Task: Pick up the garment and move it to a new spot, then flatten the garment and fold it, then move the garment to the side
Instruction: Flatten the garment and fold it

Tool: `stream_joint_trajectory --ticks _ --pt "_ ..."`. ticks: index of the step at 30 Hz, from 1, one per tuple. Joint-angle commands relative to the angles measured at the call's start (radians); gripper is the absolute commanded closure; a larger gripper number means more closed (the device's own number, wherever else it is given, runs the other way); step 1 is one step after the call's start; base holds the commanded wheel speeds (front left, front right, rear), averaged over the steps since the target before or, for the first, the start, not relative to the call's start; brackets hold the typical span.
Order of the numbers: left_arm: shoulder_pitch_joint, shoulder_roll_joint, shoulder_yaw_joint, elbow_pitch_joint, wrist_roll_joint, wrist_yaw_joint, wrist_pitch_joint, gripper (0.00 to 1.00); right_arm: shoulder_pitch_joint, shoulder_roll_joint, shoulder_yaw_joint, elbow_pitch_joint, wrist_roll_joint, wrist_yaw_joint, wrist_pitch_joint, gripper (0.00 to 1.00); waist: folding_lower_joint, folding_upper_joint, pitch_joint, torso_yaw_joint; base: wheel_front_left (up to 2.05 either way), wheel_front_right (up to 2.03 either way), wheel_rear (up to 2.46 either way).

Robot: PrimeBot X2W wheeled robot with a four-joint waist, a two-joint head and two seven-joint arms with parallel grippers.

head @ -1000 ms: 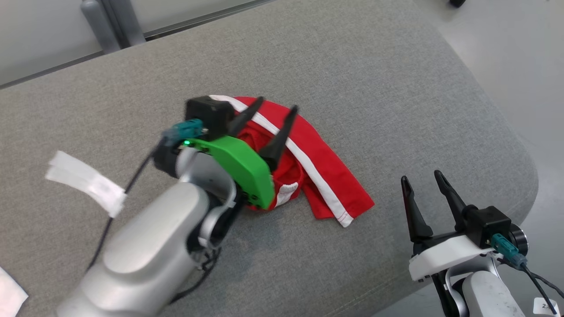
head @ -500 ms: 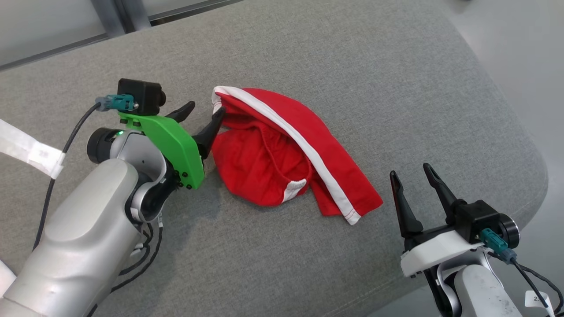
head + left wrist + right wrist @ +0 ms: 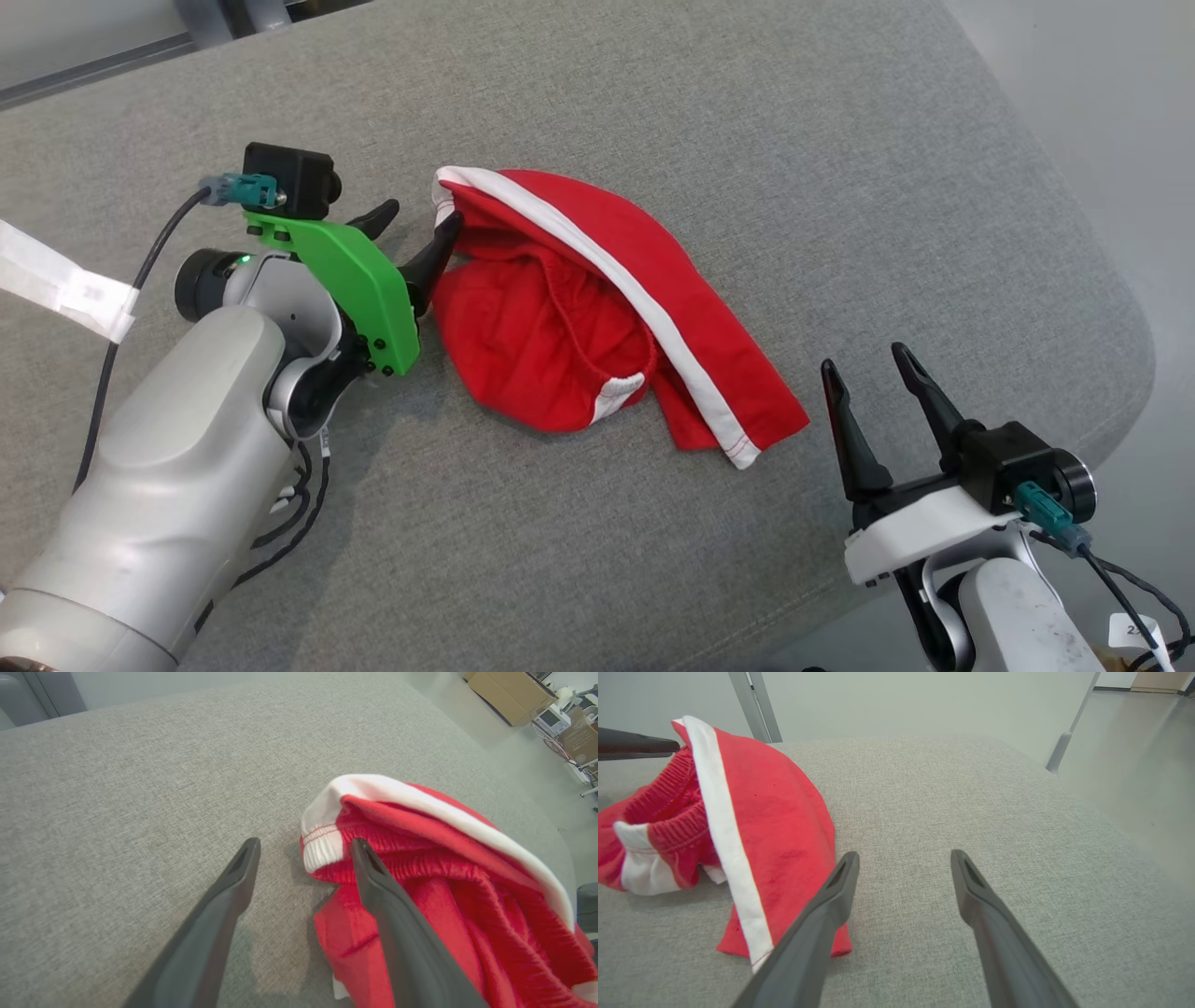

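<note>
The garment (image 3: 579,308) is red with a white stripe and lies crumpled on the grey cushion (image 3: 747,140). My left gripper (image 3: 420,215) is open at the garment's left edge, low over the cushion. In the left wrist view the left gripper (image 3: 304,842) has its right finger over the red cloth (image 3: 444,882), and the white-cuffed corner lies between the fingers. My right gripper (image 3: 864,359) is open and holds nothing, just right of the garment's near corner. In the right wrist view the right gripper (image 3: 904,855) hangs over bare cushion with the garment (image 3: 775,802) to its left.
A white paper strip (image 3: 65,285) is attached to the left arm's cable at the far left. The cushion's rounded edge (image 3: 1120,308) drops to pale floor on the right. Metal posts (image 3: 752,700) stand behind the cushion. A cardboard box (image 3: 509,695) sits on the floor far off.
My left gripper, open throughout, moved from above the garment's middle leftward and down to its left edge. The head view shifted a little. The right gripper kept its pose.
</note>
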Motion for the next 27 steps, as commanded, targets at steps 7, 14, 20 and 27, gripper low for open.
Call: stream_joint_trajectory --ticks 7,14,20,27 --pt "-0.030 -0.024 -0.033 0.016 -0.022 -0.019 0.002 0.00 -0.026 -0.001 0.021 0.003 0.018 -0.001 -0.003 0.00 0.0000 0.0000 0.010 -0.016 0.00 0.00 0.00" --pt "-0.044 -0.008 -0.078 -0.063 -0.083 -0.022 -0.009 0.00 -0.018 0.000 0.016 0.007 0.029 -0.001 -0.003 0.00 0.0000 0.0000 0.014 -0.027 0.00 0.00 0.00" --pt "-0.046 -0.004 -0.119 -0.119 -0.139 -0.022 -0.030 1.00 -0.019 -0.001 0.017 0.010 0.044 -0.001 -0.003 0.00 0.0000 0.0000 0.013 -0.032 0.00 0.00 0.00" --pt "-0.069 0.008 -0.155 -0.158 -0.160 -0.022 -0.092 1.00 -0.011 -0.001 0.004 0.007 0.045 -0.001 -0.003 0.00 0.0000 0.0000 0.006 -0.019 0.00 0.00 0.00"
